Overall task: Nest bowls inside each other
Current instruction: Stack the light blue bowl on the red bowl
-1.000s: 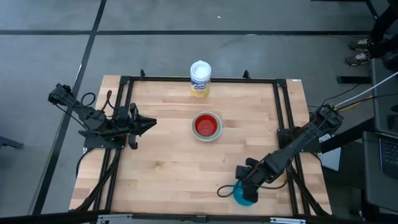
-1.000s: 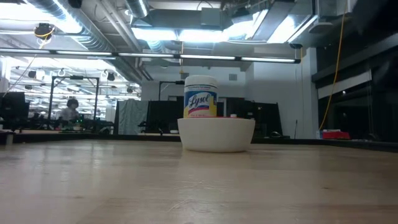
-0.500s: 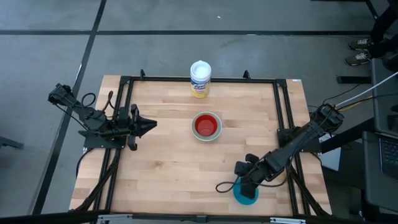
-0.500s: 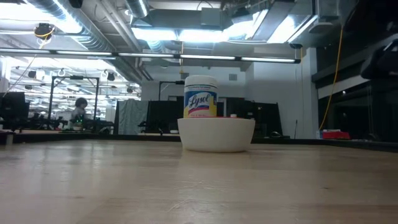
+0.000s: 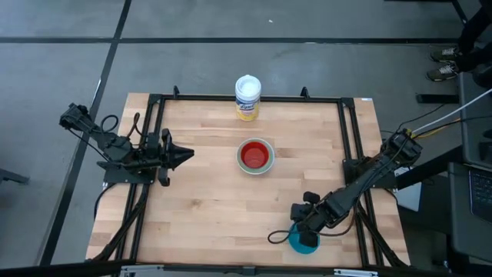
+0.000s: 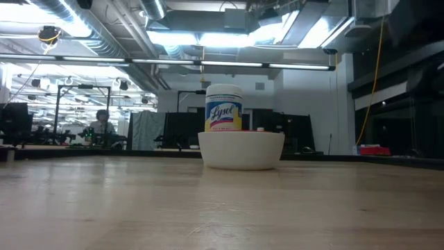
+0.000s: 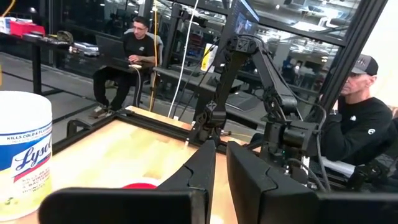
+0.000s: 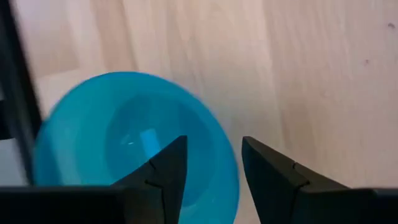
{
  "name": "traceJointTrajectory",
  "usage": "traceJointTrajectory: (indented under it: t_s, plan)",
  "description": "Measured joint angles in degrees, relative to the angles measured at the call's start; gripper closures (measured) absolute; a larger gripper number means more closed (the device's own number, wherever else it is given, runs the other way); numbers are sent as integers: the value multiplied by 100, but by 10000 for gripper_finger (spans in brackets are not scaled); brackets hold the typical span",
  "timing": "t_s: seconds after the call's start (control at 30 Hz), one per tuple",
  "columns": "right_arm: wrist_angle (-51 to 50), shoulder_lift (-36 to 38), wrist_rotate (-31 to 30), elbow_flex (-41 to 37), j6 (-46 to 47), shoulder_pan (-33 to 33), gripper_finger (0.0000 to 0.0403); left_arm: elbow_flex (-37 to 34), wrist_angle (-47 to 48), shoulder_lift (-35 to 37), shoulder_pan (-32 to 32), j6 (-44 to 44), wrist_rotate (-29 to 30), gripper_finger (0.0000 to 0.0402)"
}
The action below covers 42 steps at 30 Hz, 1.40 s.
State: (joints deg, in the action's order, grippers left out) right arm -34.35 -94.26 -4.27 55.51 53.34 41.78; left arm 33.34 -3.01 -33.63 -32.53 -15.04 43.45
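A red bowl (image 5: 255,155) sits nested inside a white bowl (image 6: 241,149) at the table's middle. A teal bowl (image 8: 124,149) rests on its base near the table's near right corner, also seen in the high view (image 5: 304,241). My right gripper (image 8: 214,177) points steeply down over it, open. One finger is over the bowl's inside and the other is outside its rim. My left gripper (image 7: 221,171) waits level above the table's left side, shut and holding nothing. My right gripper straddles the teal bowl's rim (image 8: 232,177) from above, on the side toward the table's middle. One finger (image 8: 165,171) is inside the bowl and one finger (image 8: 270,174) is outside it. Whether either finger touches the rim, I cannot tell. The bowl stands on the table.
A white canister with a yellow label (image 5: 247,98) stands at the far edge, behind the nested bowls. Black rails (image 5: 350,146) run along the table's sides. Bare wood lies between the nested bowls and the teal bowl. People sit beyond the table.
My right gripper has tipped a little while staying over the teal bowl, which has kept its place.
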Motion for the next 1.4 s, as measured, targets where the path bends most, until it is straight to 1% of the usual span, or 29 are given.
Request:
traceJointTrajectory:
  t_s: [0.1,0.17,0.23,0.3,0.33,0.43,0.53,0.6,0.77,0.83,0.93,1.0,1.07,1.13,1.2,1.27,1.4]
  plan:
    - [26,-184,-31,0,3,-8,260,0,2,0,0,24,121,366]
    - [33,-287,-47,0,52,-44,282,2,10,2,0,58,355,369]
    - [33,-359,-52,-4,90,-100,323,2,61,31,0,86,644,374]
    - [137,-371,-69,-4,104,-191,377,3,159,102,0,133,961,383]
    - [252,-371,-116,-3,116,-231,387,4,281,156,0,149,1118,387]
    - [315,-372,-318,-5,415,-416,395,4,953,414,0,59,1643,399]
    - [669,-373,-728,-7,700,-691,397,-56,1781,861,0,-291,2085,398]
    - [1032,-373,-1032,-7,850,-947,398,-302,1851,1319,0,-309,2185,398]
    - [2110,-373,-1640,-7,1036,-1673,400,-1334,979,2629,0,257,2105,398]
    - [2529,-358,-1715,-7,972,-2026,400,-1790,586,3006,0,402,2057,396]
    - [3070,-276,-1644,-7,816,-2617,401,-2497,1,3319,0,354,2015,398]
    - [3244,-205,-1332,2,791,-3061,401,-2930,-529,3344,0,243,1959,399]
    - [3124,-150,-934,0,792,-3501,401,-3284,-973,3326,0,143,1898,400]
    - [3003,-90,-485,1,798,-3878,401,-3246,-821,3210,1,-105,1859,398]
    - [2459,-30,-196,163,767,-4151,402,-3255,-900,3026,2,-68,1891,395]
    - [1657,-30,-146,588,488,-4293,402,-3247,-1106,2909,2,43,1910,395]
    - [-234,-88,-273,1970,-147,-4525,402,-3249,-1148,2719,8,61,1994,398]
